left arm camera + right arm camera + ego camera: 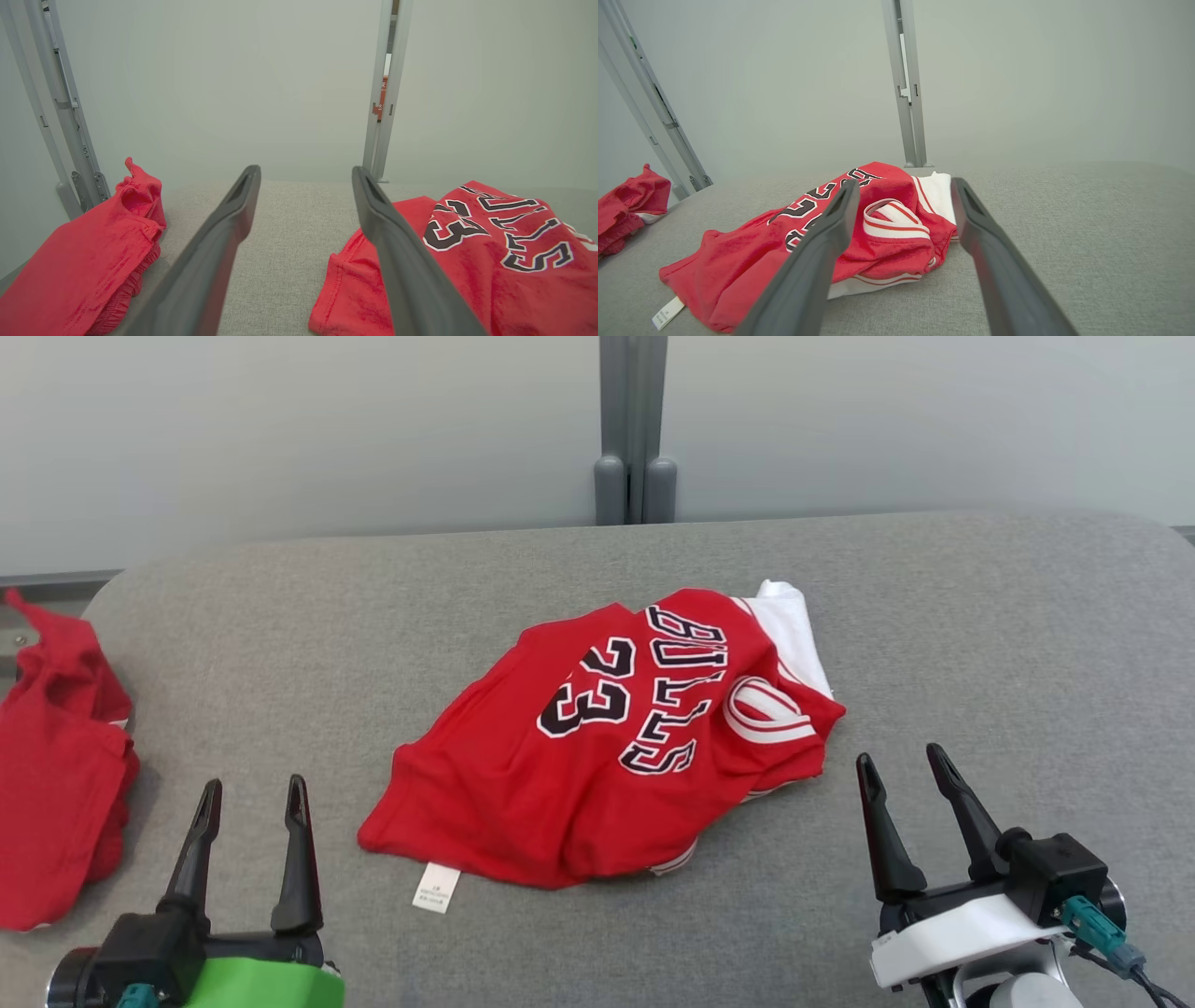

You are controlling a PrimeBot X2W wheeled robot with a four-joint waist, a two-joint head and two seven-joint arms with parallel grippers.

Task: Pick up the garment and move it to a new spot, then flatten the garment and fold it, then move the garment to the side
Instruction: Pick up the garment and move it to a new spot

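The garment (597, 747) is a red jersey with black and white lettering and white trim. It lies crumpled in the middle of the grey table (980, 616), a white label at its near edge. In the left wrist view the garment (490, 261) lies to the right of the fingers; in the right wrist view the garment (794, 238) lies ahead and left. My left gripper (250, 798) stands open near the table's front, left of the garment, holding nothing. Off the garment's right edge, my right gripper (904, 761) is open and empty too.
A second red cloth (56, 775) lies bunched at the table's left edge, also seen as a red cloth (84, 261) in the left wrist view. A pale wall with a grey post (635, 429) stands behind the table.
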